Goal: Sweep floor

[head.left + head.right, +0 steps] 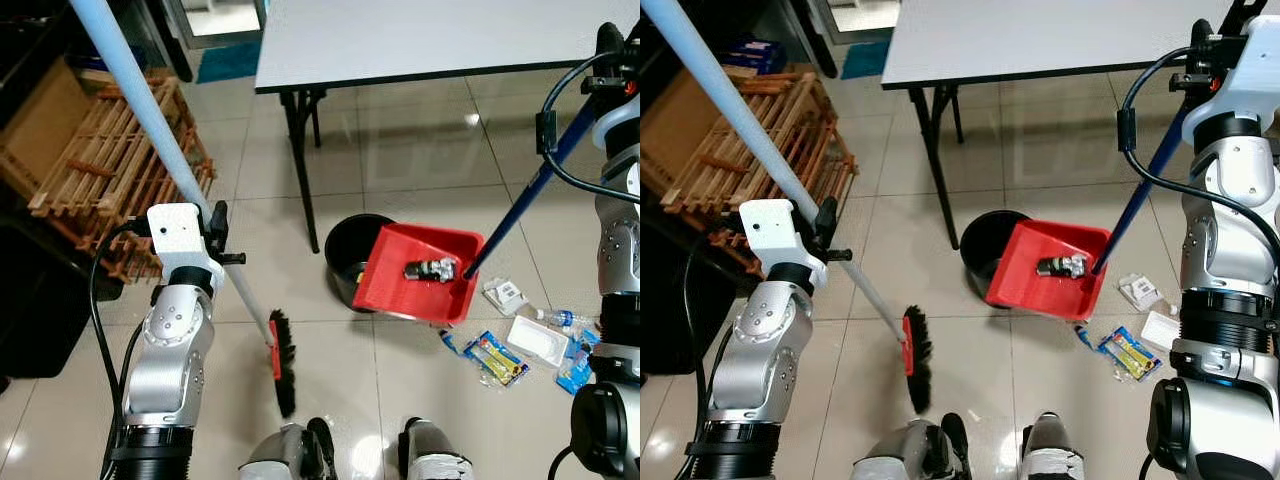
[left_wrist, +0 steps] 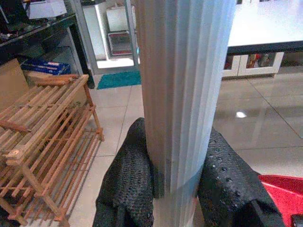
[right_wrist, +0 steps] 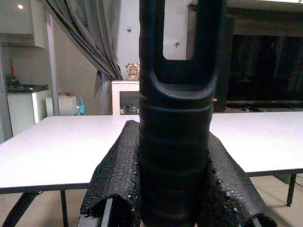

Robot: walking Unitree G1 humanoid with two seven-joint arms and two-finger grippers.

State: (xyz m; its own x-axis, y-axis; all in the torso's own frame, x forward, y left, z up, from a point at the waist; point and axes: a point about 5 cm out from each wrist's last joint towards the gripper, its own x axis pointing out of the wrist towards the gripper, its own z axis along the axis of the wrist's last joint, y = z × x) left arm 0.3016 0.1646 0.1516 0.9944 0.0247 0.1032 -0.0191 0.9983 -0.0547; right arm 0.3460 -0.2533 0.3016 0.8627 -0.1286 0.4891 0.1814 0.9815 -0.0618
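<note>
Over black bin (image 1: pixel 350 245): red dustpan (image 1: pixel 418 272), tilted, holding crumpled litter (image 1: pixel 431 269).

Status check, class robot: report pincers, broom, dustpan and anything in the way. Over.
Left pincer shut on broom. Right pincer shut on dustpan handle. Dustpan tilted over black bin. Wrappers on floor.

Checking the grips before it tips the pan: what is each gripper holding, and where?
Left gripper: broom, by its pale blue pole. Right gripper: red dustpan, by the top of its long handle.
</note>
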